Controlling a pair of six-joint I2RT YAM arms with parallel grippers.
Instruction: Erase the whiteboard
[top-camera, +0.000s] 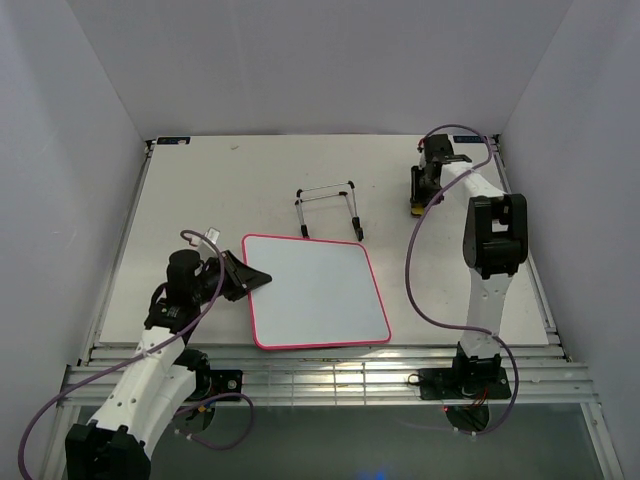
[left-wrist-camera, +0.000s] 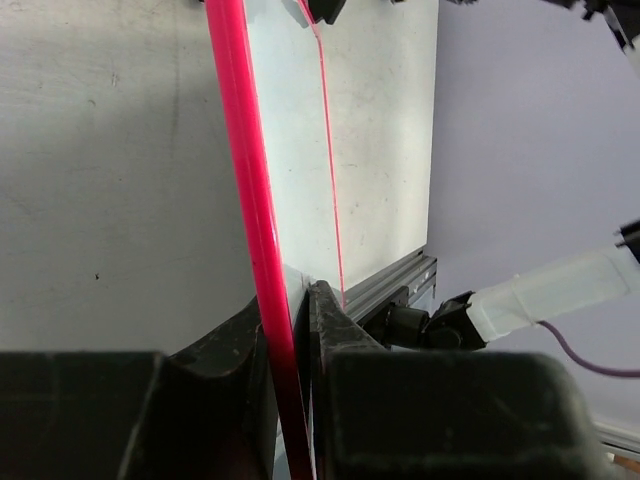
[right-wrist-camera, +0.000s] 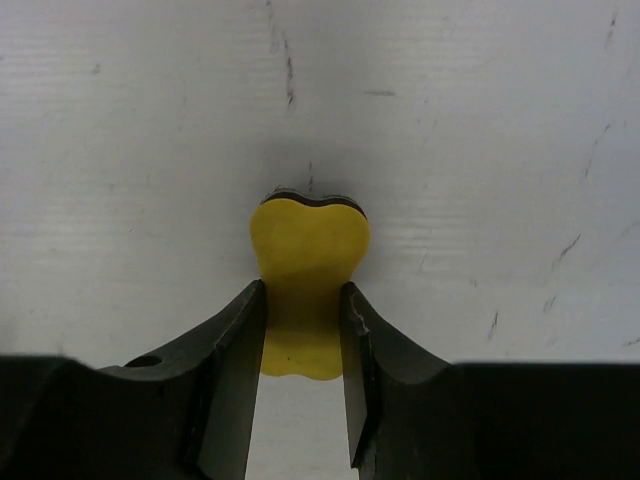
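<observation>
The whiteboard (top-camera: 318, 292) is held tilted over the middle of the table, white with a pink-red frame and no scribbles showing. My left gripper (top-camera: 248, 277) is shut on its left edge. In the left wrist view the pink frame (left-wrist-camera: 243, 190) runs between the two black fingers of that gripper (left-wrist-camera: 290, 325). My right gripper (top-camera: 418, 200) is at the far right of the table, pointing down. It is shut on the waist of the small yellow eraser (right-wrist-camera: 310, 240), which rests on the table. The eraser also shows in the top view (top-camera: 413, 209), and both fingers of the right gripper (right-wrist-camera: 302, 295) touch its sides.
A thin silver wire stand (top-camera: 328, 208) sits just behind the whiteboard. White walls close in the table at the back and on both sides. A ribbed metal rail (top-camera: 320, 355) runs along the near edge. The right arm's purple cable (top-camera: 412, 270) hangs beside the board's right edge.
</observation>
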